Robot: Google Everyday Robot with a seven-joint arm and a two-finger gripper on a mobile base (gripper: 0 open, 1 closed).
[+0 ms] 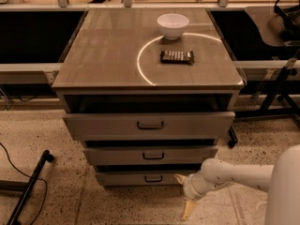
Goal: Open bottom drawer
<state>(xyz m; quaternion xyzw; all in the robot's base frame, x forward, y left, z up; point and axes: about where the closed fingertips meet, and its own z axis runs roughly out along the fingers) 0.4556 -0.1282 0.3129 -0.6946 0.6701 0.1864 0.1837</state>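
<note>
The grey cabinet (150, 64) has three drawers, each standing a little out. The bottom drawer (122, 178) is the lowest and shallowest, with a small dark bar handle (153, 178). My gripper (183, 194) is low at the front right of the cabinet, just right of the bottom drawer's front and near the floor. Its two beige fingers are spread: the upper fingertip (179, 177) lies close to the drawer's right end, and the lower one (187, 211) points down at the floor. It holds nothing. My white arm (239, 175) reaches in from the right.
A white bowl (172, 25) and a dark snack bar (177, 56) sit on the cabinet top. The middle drawer (153, 155) and top drawer (150, 124) are above. A black stand leg (28, 186) lies on the floor at left; chair legs (276, 93) stand at right.
</note>
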